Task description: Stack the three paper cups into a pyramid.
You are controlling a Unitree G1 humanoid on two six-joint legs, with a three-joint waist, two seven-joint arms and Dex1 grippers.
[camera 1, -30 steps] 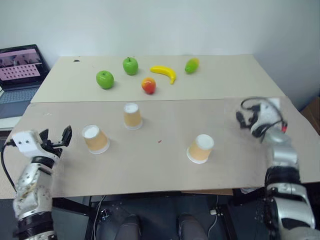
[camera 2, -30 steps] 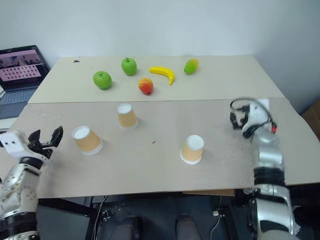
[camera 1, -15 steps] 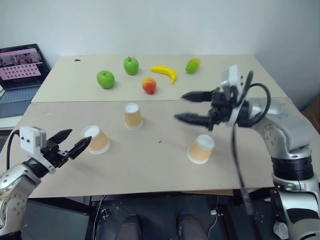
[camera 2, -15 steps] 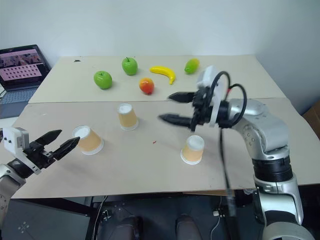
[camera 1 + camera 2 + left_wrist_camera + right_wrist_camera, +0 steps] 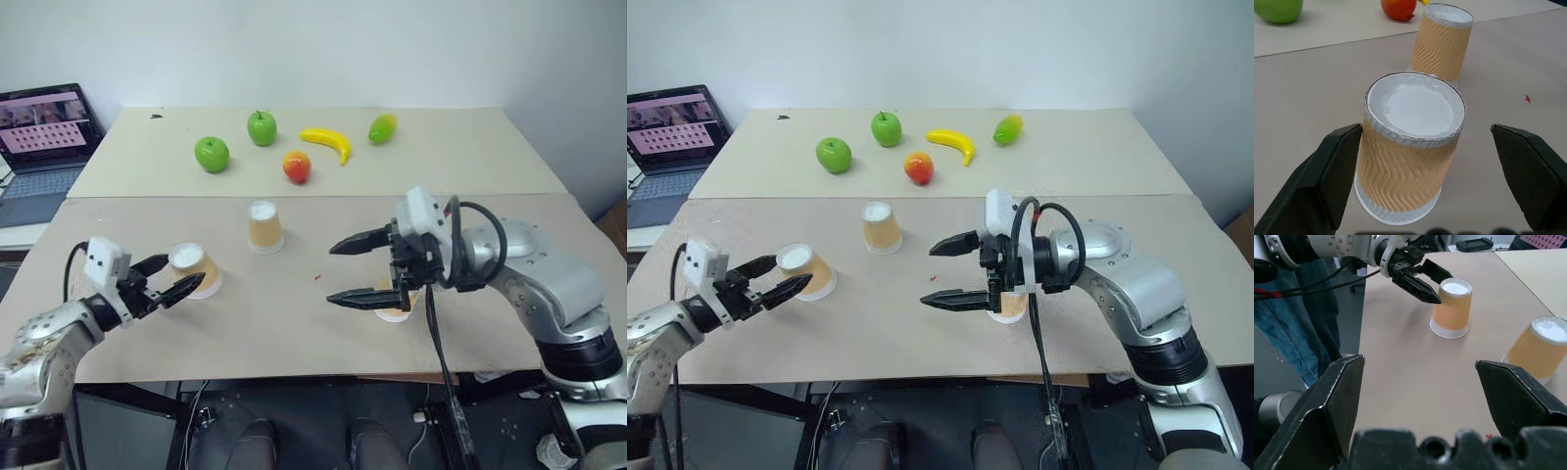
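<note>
Three tan-orange paper cups stand upside down on the brown table [image 5: 284, 333]. My left gripper [image 5: 186, 269] is open, its fingers [image 5: 1334, 169] on either side of the left cup [image 5: 199, 266], which the left wrist view shows between them [image 5: 1410, 161]. The middle cup [image 5: 265, 227] stands free behind it [image 5: 1444, 41]. My right gripper [image 5: 331, 275] is open, points left and hovers low over the table. It covers most of the right cup [image 5: 396, 309]. The right wrist view looks past its fingers [image 5: 1334, 401] to the left cup [image 5: 1451, 308] and the middle cup [image 5: 1540, 347].
On the far, paler table lie two green apples [image 5: 212, 154] [image 5: 262, 127], a red fruit [image 5: 297, 167], a banana [image 5: 325, 143] and a green-yellow fruit [image 5: 382, 127]. A laptop [image 5: 44, 127] sits at far left. A person in jeans [image 5: 1295, 323] stands beside the table.
My right arm swung from the table's right edge leftward and down, and now hides most of the right cup. My left gripper turned and slid right until it straddled the left cup.
</note>
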